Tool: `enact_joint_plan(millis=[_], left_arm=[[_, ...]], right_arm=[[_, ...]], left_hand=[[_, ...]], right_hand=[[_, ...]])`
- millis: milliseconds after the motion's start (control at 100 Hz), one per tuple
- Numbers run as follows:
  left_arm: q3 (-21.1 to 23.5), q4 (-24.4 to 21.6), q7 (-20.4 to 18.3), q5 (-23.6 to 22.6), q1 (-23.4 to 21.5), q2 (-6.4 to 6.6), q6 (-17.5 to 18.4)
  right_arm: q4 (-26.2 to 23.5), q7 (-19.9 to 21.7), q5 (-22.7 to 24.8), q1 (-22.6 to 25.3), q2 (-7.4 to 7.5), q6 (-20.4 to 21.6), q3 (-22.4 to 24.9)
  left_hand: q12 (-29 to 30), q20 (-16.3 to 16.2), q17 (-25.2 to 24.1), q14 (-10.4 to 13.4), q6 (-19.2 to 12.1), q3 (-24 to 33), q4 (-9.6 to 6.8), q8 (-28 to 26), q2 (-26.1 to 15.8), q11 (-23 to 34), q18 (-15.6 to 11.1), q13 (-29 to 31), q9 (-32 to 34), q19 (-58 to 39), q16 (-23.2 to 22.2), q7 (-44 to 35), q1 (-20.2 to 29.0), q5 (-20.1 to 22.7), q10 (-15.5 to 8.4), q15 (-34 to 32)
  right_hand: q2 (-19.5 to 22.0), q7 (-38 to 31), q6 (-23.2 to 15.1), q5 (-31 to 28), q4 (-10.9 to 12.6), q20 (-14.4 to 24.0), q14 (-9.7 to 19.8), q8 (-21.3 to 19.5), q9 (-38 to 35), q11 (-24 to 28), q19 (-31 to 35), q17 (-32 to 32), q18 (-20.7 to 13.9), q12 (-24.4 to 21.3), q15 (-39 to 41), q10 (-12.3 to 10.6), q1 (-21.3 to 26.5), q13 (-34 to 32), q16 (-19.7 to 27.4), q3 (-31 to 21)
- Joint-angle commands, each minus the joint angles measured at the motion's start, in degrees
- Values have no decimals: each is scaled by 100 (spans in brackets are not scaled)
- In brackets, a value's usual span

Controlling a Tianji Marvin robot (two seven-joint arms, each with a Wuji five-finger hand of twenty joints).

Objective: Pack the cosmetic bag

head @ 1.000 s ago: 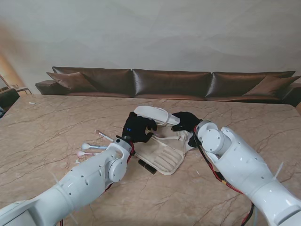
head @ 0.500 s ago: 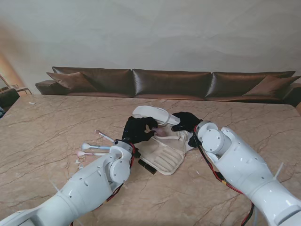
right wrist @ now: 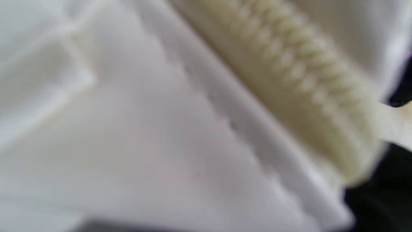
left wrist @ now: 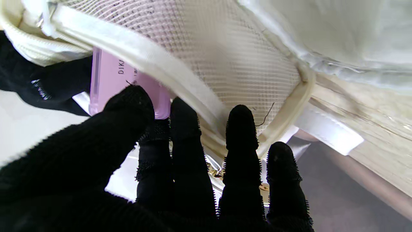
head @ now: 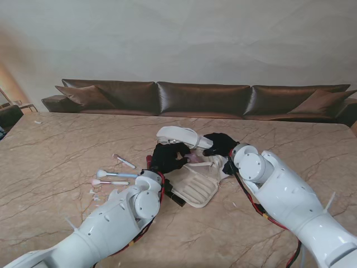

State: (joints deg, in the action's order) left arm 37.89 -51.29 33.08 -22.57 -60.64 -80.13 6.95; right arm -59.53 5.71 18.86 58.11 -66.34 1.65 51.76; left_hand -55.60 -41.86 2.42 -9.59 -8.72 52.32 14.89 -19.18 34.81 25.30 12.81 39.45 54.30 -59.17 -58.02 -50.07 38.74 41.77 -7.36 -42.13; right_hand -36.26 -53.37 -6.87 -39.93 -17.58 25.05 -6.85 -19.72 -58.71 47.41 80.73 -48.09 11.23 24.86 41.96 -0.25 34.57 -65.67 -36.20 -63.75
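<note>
A cream cosmetics bag (head: 195,187) lies open mid-table, its lid (head: 177,134) folded back away from me. My left hand (head: 168,157) in its black glove is over the bag's far part, shut on a pink bottle (left wrist: 111,79). Thumb and fingers (left wrist: 238,129) press the bottle in behind the bag's mesh pocket (left wrist: 231,54). The pink shows faintly at the hand's tips (head: 194,158). My right hand (head: 221,143) grips the bag's right rim; its wrist view shows only blurred cream fabric and the zipper (right wrist: 289,71) close up.
Two makeup brushes (head: 115,175) (head: 109,182) and a thin stick (head: 125,161) lie left of the bag. A dark flat item (head: 175,197) sits at the bag's near edge. A brown sofa (head: 201,99) runs behind the table's far edge.
My left hand has moved right and a little toward me, carrying the pink bottle into the bag's mesh pocket. The right hand has stayed on the rim.
</note>
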Motion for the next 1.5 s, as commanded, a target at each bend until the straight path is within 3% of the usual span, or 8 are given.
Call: enact_joint_plan(millis=[0,140,350,590,760,1060,1150,1490], left_arm=[[-4,-38,-100,15,-5,49,3],[-12,-23,78,-257,26,93,-240],[158,-229,49,-460,-32,248,-461],[460,-491,-102,-764,-194,506,-619],[637,-593,-281,-901,-293,644,-827],[813,-912,-869,-1243,-474,892,-1768],[785,-982,-1092,-1332,-481,939,-2196],[552,-760,-1373,-1197,-290,875,-2812]], right_arm=[[-11,46,-9,31,-40,29,-35],[-7,49,-11,31,-40,37,-38],[11,45,-13,21,-43,55,-49],[-5,31,24,35,-38,-55,-15],[-55,34,42,61,-32,-179,27],[21,50,9,56,-33,-266,96],[39,50,-2,55,-35,-258,98],[105,11,-19,33,-53,-176,54]], left_hand=[[361,-78,-238,2,377,169,-167,-27,-210,297,-127,-328,-721,88,-69,455,-165,-256,112,150],[1030,-138,-349,-3,747,657,-433,-223,-431,697,-103,-578,-1522,61,-31,1068,-456,-636,194,134],[1877,-102,-262,2,729,945,-758,-360,-333,823,-63,-577,-1661,9,231,1247,-535,-673,190,251],[2139,-62,-202,8,395,501,-247,-332,-155,708,-27,-545,-1567,13,668,843,-14,-423,259,571],[2164,14,-23,-28,300,305,-207,-366,-27,662,64,-461,-1491,41,770,384,10,-387,297,600],[2249,-60,153,-181,621,251,-359,-329,-6,684,187,-295,-1355,-275,768,96,-854,-445,491,517],[2228,-72,37,-220,871,340,-806,-635,-161,611,195,-451,-1498,-219,753,445,-1415,-506,575,594],[2139,-180,-181,-381,1227,-773,-861,-996,-402,592,237,-783,-1766,-124,671,792,-1980,-686,796,628]], right_hand=[[194,-561,-911,-337,12,50,146,-70,-294,87,260,-136,18,98,494,-167,383,-537,-139,-506],[182,-560,-897,-334,12,50,139,-61,-295,87,260,-136,18,96,497,-161,379,-537,-140,-512],[183,-560,-896,-330,13,50,138,-54,-298,88,260,-136,18,96,501,-162,379,-544,-141,-519],[184,-577,-891,-327,6,60,134,-48,-305,98,282,-151,25,99,513,-144,329,-564,-143,-485],[187,-538,-796,-277,36,55,107,48,-262,146,307,-164,37,88,529,-120,-290,-567,-140,-463],[272,-513,-739,-306,70,46,33,109,-218,145,304,-72,95,53,505,-84,-359,-497,-130,-462],[271,-511,-756,-302,63,45,40,107,-221,138,304,-69,103,49,502,-90,-317,-494,-128,-446],[224,-528,-773,-304,54,43,64,98,-244,131,309,-68,87,49,500,-107,-246,-502,-124,-468]])
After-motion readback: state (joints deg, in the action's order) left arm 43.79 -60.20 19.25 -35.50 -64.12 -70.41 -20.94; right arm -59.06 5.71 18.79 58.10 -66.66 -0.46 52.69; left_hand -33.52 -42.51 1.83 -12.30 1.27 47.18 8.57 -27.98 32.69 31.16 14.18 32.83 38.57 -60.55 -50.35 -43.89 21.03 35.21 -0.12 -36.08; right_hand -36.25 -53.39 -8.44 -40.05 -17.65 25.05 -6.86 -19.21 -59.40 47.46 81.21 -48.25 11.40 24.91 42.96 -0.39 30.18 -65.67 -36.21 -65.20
